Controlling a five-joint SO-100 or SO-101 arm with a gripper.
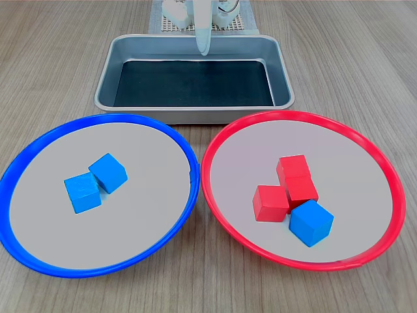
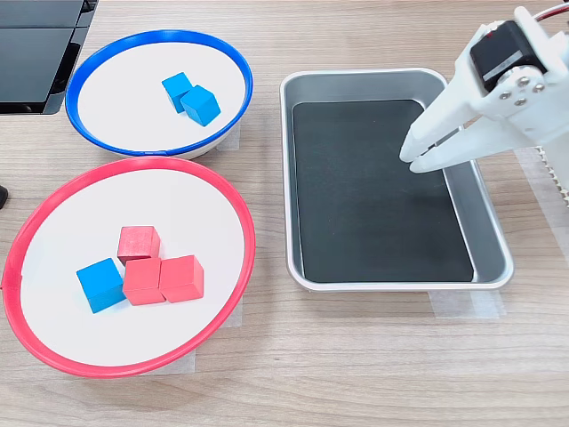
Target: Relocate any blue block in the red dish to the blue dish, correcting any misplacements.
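White claw (image 2: 412, 158) tips nearly together, arm cropped

The blue block (image 1: 311, 222) lies in the red dish (image 1: 215, 195), touching the red cubes (image 1: 287, 188).

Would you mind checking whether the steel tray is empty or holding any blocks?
Empty: the steel tray shows only its bare dark floor in both exterior views; the gripper hovers above it.
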